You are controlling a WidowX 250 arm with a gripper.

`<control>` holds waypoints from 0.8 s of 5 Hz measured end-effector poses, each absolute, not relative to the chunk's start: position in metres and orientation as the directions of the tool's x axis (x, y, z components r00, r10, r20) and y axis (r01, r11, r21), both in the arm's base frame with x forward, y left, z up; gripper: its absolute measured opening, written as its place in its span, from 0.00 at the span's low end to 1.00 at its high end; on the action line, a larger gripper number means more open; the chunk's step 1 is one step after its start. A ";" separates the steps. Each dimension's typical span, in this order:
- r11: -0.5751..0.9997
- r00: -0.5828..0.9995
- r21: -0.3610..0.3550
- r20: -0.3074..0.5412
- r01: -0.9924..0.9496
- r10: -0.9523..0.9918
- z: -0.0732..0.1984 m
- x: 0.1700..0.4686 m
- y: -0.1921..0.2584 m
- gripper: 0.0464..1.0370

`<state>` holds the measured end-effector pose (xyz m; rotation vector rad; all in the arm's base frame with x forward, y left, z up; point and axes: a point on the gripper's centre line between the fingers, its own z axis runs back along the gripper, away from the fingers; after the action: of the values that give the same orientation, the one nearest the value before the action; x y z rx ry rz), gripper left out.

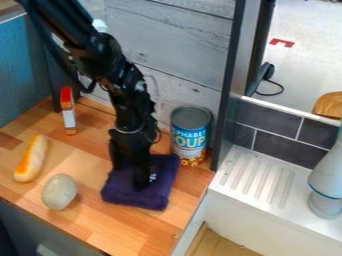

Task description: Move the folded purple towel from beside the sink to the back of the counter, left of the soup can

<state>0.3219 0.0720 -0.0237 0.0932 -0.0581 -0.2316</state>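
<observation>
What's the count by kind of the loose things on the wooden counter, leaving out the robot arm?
Cloth: 1
Can: 1
Bread roll: 1
Egg-shaped thing: 1
Narrow box-like thing: 1
Total: 5

On the blue label [190,140] of the can [190,120], I can read "ALPHABET" above larger letters spelling "SOUP", both in pale capitals; the leftmost letters are hard for me to make out.
</observation>
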 end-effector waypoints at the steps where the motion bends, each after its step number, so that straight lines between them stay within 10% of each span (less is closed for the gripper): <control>1: 0.977 0.981 0.109 0.044 0.181 -0.187 -0.021 0.323 0.098 0.96; 4: 0.987 0.991 0.108 0.043 0.122 -0.128 -0.020 0.346 0.149 0.96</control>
<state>0.3457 0.1491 -0.0201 0.1057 -0.0500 -0.1256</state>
